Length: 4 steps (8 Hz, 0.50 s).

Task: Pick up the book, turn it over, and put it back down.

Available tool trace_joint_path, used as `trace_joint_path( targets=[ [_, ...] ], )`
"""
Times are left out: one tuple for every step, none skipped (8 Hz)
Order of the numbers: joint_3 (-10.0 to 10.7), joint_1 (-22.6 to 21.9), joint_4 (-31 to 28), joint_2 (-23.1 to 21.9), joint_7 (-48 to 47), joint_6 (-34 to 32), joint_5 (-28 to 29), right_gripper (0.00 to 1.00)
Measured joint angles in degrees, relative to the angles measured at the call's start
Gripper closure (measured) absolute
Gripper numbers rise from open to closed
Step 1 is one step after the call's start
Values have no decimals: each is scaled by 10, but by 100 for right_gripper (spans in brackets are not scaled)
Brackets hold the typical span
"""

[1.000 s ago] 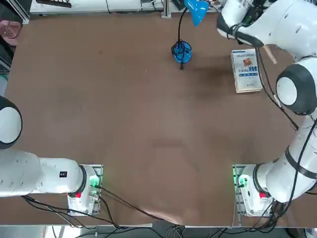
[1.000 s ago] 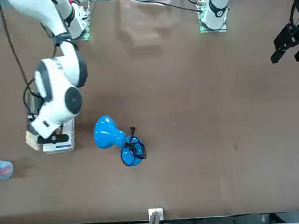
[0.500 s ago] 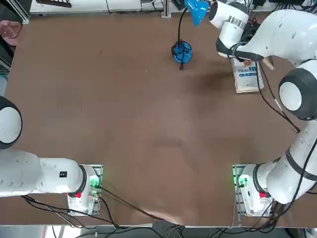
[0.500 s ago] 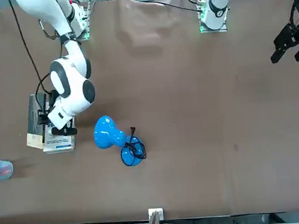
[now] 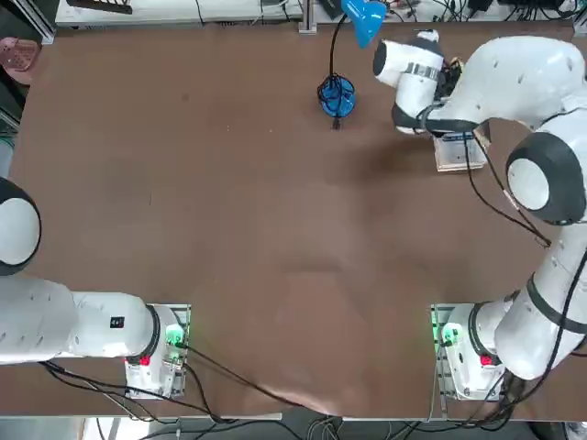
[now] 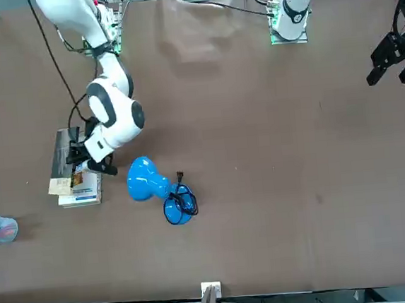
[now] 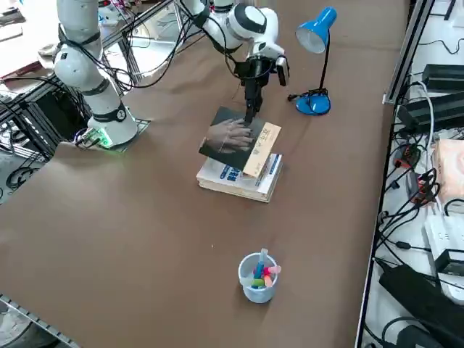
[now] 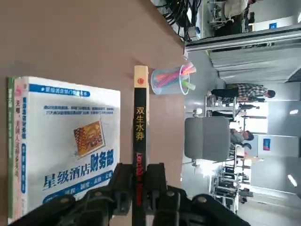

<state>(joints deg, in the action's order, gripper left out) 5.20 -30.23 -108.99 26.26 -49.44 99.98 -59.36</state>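
Right wrist view: the right gripper (image 8: pixel 139 181) clamps the thin book (image 8: pixel 139 141) by its spine edge, raised over the white book (image 8: pixel 70 146). Bare counter (image 7: pixel 145 217) lies open toward the robot; the blue lamp (image 7: pixel 317 51) and pen cup (image 7: pixel 259 278) stand apart.

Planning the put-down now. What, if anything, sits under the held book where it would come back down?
The right gripper is shut on the book, held above the white book. That white book lies directly beneath it; nothing else visible is in the way.
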Motion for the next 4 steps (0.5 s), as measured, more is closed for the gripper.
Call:
trace_joint_path(
  targets=[
    [0,-1,-3,10,-7,0,-16,89],
    [1,0,-5,18,-16,1,-32,89],
    [1,-1,-6,27,-25,3,-47,89],
    [1,-1,-6,36,-31,5,-59,89]
  ],
)
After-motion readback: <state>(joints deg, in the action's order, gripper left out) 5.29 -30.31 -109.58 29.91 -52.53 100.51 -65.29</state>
